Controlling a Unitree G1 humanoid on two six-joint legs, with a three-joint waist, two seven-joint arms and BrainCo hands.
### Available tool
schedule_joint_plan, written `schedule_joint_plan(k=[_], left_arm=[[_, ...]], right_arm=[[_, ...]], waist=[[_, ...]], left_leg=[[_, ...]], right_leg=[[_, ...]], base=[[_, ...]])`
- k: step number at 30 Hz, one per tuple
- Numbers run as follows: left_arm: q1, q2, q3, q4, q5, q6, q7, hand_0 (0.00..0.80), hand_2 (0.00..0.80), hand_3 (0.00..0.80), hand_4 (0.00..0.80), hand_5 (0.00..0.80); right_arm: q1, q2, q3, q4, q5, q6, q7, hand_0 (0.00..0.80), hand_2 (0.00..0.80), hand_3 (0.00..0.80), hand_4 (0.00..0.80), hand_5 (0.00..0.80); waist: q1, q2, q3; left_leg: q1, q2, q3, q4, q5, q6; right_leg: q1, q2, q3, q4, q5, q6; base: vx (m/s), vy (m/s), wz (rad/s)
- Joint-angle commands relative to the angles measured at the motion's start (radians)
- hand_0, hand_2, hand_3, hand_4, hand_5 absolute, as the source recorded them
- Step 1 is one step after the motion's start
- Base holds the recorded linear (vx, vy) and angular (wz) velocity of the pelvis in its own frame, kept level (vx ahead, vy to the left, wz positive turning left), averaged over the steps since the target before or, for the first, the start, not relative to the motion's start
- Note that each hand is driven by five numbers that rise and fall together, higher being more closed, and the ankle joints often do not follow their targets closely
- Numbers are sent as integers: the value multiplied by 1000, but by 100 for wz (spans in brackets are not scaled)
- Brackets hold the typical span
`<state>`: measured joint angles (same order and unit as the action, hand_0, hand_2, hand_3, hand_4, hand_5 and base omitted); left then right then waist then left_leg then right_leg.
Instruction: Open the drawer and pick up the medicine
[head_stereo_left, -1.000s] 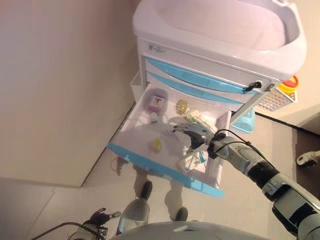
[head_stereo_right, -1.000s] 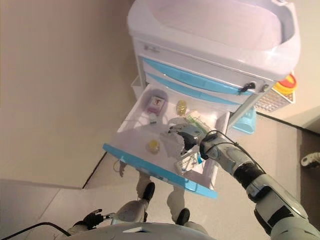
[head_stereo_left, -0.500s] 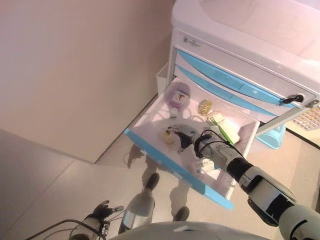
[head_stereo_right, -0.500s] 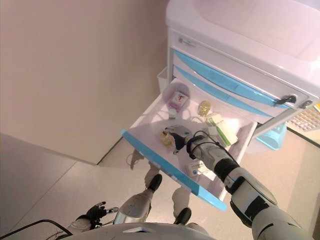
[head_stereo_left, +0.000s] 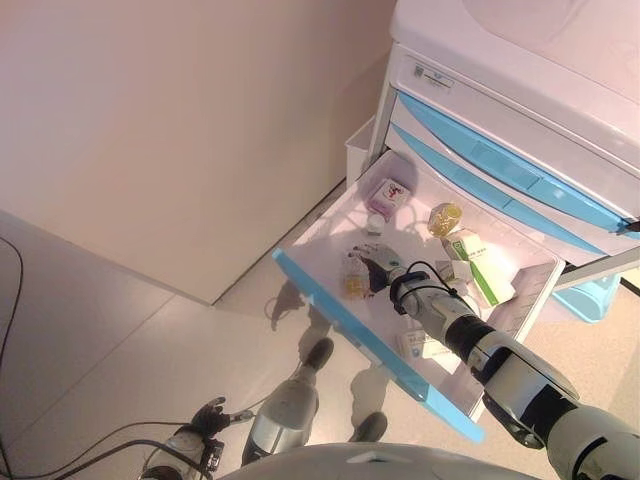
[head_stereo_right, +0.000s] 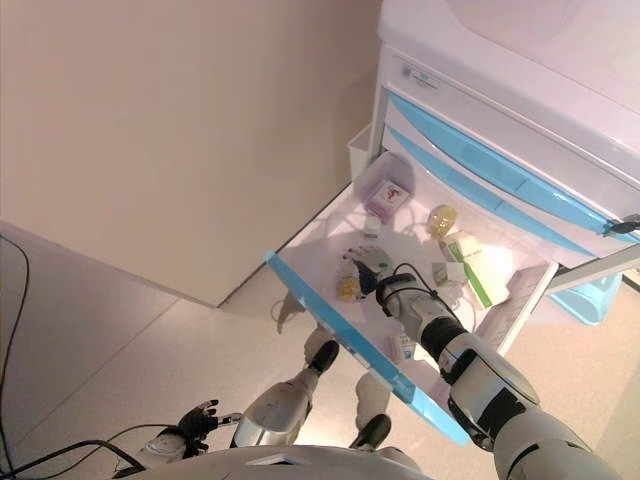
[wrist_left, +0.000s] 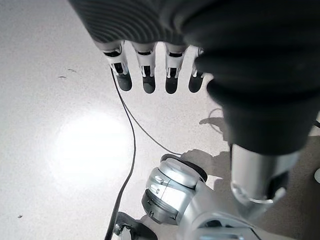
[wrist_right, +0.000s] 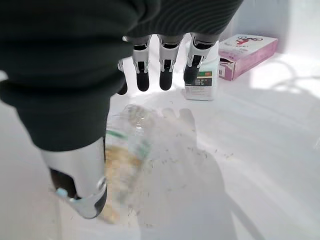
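Note:
The cart's lowest drawer (head_stereo_left: 338, 318), white with a blue front, stands pulled out. In it lie a pink box (head_stereo_left: 388, 196), a small white box (wrist_right: 202, 82), a yellow jar (head_stereo_left: 443, 217), a green-and-white box (head_stereo_left: 483, 265) and a labelled pack (head_stereo_left: 420, 345) near the front. A clear bottle of yellow pills (head_stereo_left: 354, 283) rests by the drawer's front left. My right hand (head_stereo_left: 380, 268) hovers open just over this bottle (wrist_right: 125, 150), fingers (wrist_right: 165, 70) straight, thumb beside it. My left hand (head_stereo_left: 210, 415) hangs low by the floor, its fingers (wrist_left: 145, 70) relaxed and empty.
The white cart (head_stereo_left: 500, 90) has two closed blue-fronted drawers (head_stereo_left: 490, 160) above the open one. A white side bin (head_stereo_left: 358, 150) hangs on its left and a blue bin (head_stereo_left: 590, 295) on its right. A beige wall (head_stereo_left: 180, 130) stands to the left.
The camera has swung, shifting the whole picture. Within the drawer my right hand has moved from the middle toward the front left, now over the pill bottle.

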<state>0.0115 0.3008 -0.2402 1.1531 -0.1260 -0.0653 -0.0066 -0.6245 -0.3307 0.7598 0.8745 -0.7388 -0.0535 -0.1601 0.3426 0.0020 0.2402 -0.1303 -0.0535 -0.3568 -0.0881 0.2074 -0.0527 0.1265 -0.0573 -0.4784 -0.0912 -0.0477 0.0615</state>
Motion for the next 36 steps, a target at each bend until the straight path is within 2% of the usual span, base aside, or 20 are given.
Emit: schedule_joint_plan(k=[1,13,14,18,21,23,26,28,33,36], left_arm=[[-3,14,-31,37,6,-26,2,0,0,0,0,0],[-15,7,-42,21,-7,-39,10,0,0,0,0,0],[-14,7,-42,16,1,-37,12,0,0,0,0,0],[-14,20,-44,11,17,-30,8,0,0,0,0,0],[-12,32,-47,8,16,-26,5,0,0,0,0,0],[-7,38,-41,11,20,-24,2,0,0,0,0,0],[1,43,-34,14,22,-17,3,0,0,0,0,0],[3,43,-30,21,22,-12,1,0,0,0,0,0],[19,39,-30,34,26,-14,-1,0,0,0,0,0],[24,37,-31,32,23,-23,-5,0,0,0,0,0]], right_arm=[[-23,5,20,-51,-14,-1,-45,0,0,0,0,0],[-4,-2,26,-81,-41,-32,-65,0,0,0,0,0],[-17,-8,41,-93,-164,-78,-101,0,0,0,0,0],[-66,-28,89,-115,-266,-117,-116,0,0,0,0,0],[-95,-43,109,-117,-270,-89,-106,0,0,0,0,0],[-105,-54,104,-106,-235,-47,-109,0,0,0,0,0],[-103,-73,69,-97,-112,37,-131,0,0,0,0,0],[-98,-80,27,-70,-44,67,-178,0,0,0,0,0],[-74,-120,-76,-58,32,66,-274,0,0,0,0,0],[-72,-145,-102,-81,44,58,-288,0,0,0,0,0]], waist=[[6,-8,0],[-5,-15,3],[-1,-14,5],[13,-18,7],[24,-21,9],[29,-23,10],[27,-27,9],[21,-29,10],[-7,-24,8],[-21,-17,9]], left_leg=[[38,-57,41,11,-129,32],[42,-55,45,10,-132,37],[43,-55,42,11,-132,38],[40,-57,34,12,-131,38],[39,-57,25,13,-129,39],[38,-57,22,13,-128,39],[38,-56,24,12,-128,39],[39,-54,30,11,-130,40],[50,-55,53,11,-140,48],[57,-56,67,11,-146,51]], right_leg=[[-69,-10,45,111,-32,-25],[-75,-12,57,115,-28,-19],[-74,-12,55,117,-28,-18],[-73,-11,48,119,-31,-18],[-70,-10,42,117,-32,-20],[-69,-10,39,117,-32,-19],[-70,-10,40,115,-27,-17],[-71,-10,44,114,-24,-14],[-75,-17,68,112,-10,-3],[-79,-22,82,111,-4,1]], base=[[0,0,0],[3,0,0],[31,-21,0],[29,-33,0],[22,-34,2],[22,-21,3],[8,-3,1],[0,0,0],[27,47,-8],[35,73,-19]])
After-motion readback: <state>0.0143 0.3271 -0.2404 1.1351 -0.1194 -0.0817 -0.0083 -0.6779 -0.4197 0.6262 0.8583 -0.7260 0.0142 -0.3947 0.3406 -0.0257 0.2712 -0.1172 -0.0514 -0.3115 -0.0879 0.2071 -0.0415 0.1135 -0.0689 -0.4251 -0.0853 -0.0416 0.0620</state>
